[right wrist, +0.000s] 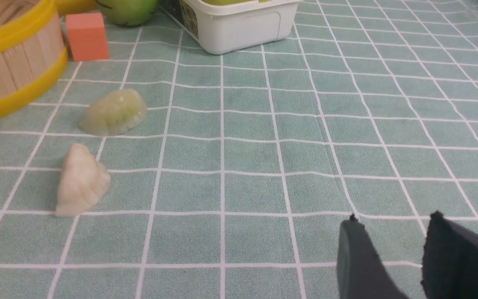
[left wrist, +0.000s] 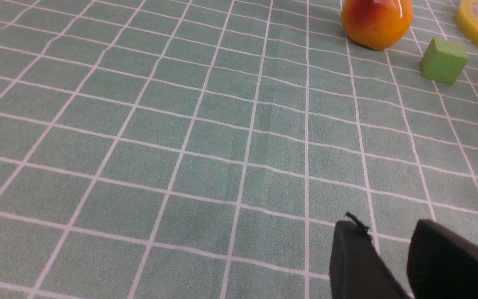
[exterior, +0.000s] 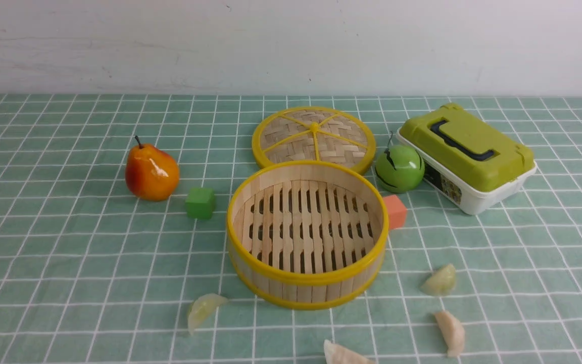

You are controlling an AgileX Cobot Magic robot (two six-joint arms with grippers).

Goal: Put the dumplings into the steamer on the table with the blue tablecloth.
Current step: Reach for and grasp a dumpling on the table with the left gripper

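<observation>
Nothing is in yet: the steamer [exterior: 307,277] is empty and four dumplings [exterior: 204,309] lie on the counter [exterior: 68,253] (near side). The left fingers [left wrist: 353,261] and right fingers [right wrist: 359,257] are parted and hold nothing.

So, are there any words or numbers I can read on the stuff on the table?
None can be read.
The sticker on the side of the white box with the green lid: too small and blurred to read.
Nothing else shows any writing.

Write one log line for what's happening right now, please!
stage: not started | round bamboo steamer with yellow rims: empty | four pale pleated toy dumplings: on teal grid cloth | both jaws: open, empty
</observation>
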